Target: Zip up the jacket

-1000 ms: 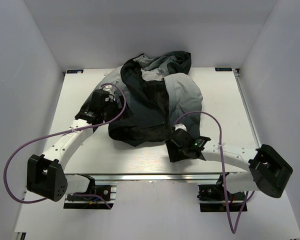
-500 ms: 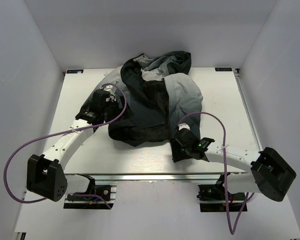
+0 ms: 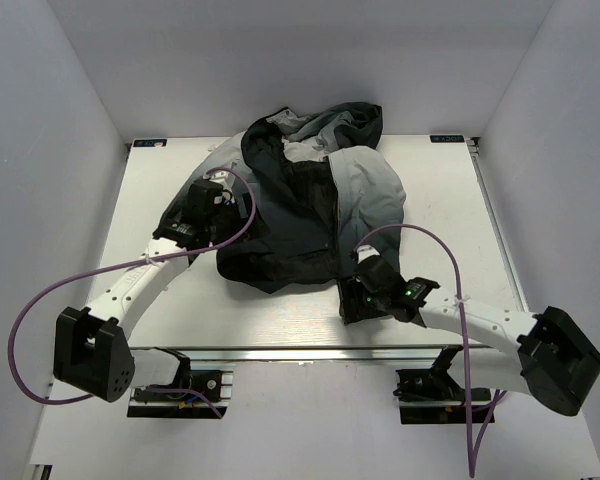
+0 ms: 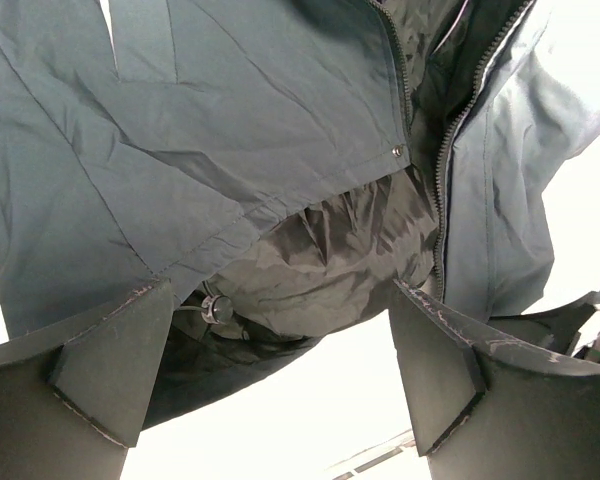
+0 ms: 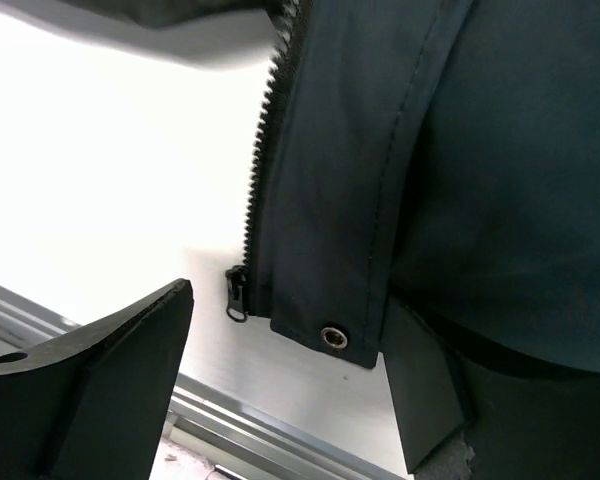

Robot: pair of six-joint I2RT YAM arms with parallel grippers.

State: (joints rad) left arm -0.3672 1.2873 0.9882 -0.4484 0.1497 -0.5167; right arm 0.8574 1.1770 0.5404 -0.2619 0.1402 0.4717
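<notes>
White walls (image 3: 40,150) enclose the pale table (image 3: 450,200) bearing the jacket (image 3: 300,210); left gripper (image 4: 280,350) and right gripper (image 5: 280,370) gape, empty.

A white surface (image 3: 160,180) sits inside a plain white enclosure, with walls (image 3: 40,150) at the left, right and back. An aluminium rail (image 3: 310,352) lines its near edge. Lighting is bright and even.

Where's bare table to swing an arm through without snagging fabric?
Bare table lies right of the jacket, out to the right edge, and in the near strip between hem and front edge. Crowded around the hem, where the left end effector and right end effector sit.
</notes>
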